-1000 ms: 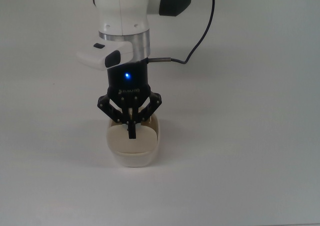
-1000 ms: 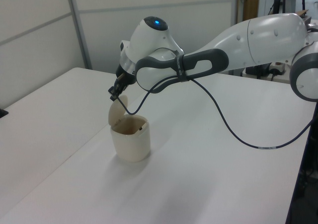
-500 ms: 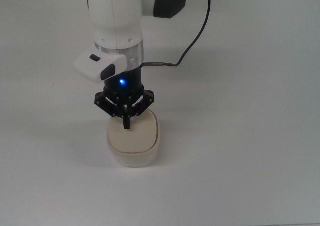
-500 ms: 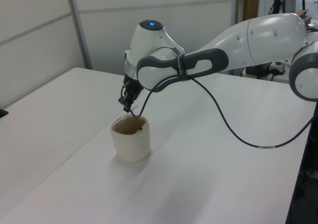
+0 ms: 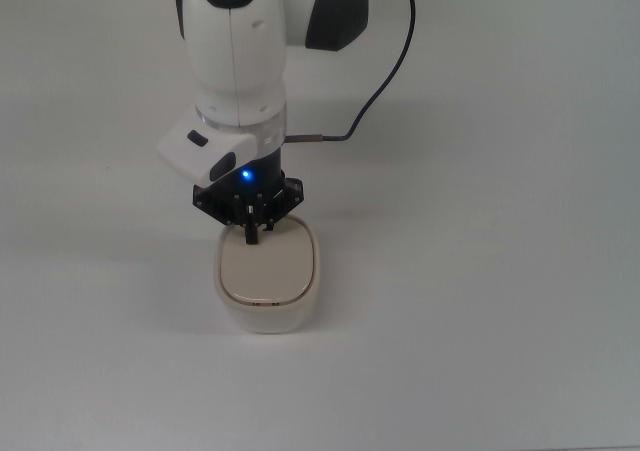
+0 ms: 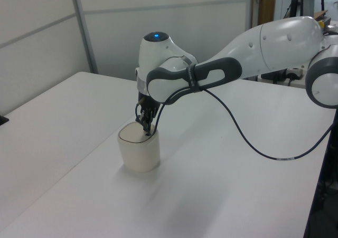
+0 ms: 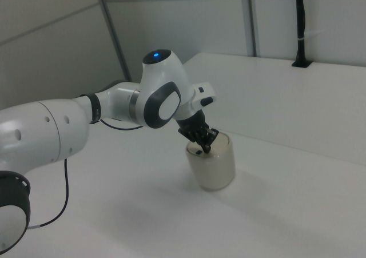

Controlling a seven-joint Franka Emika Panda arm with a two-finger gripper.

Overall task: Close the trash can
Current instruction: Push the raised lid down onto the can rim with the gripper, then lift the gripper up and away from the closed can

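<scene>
looking down in the top view, the trash can [image 5: 267,278] sits on the white table [image 5: 500,271] a little toward the top view's left of centre, and its lid [image 5: 267,268] lies flat inside the rim, so it reads as down or very nearly so. the gripper [image 5: 250,235] is pinched together with nothing between the fingers, its tip over the lid's far edge, the edge nearest the arm; the can's body stretches away from the tip toward the bottom of the frame, with a small dark mark at the near rim, probably the hinge. in the left view the gripper [image 6: 145,126] comes down steeply from the wrist and its tip meets the top of the can [image 6: 138,151] near the right rim; whether it presses or only touches cannot be told. no gap shows between lid and rim here. in the right view the gripper [image 7: 205,146] again sits on the edge of the can [image 7: 213,162] that faces the arm, the rest of the top bare beyond it. judgement: any last press should go straight down.
</scene>
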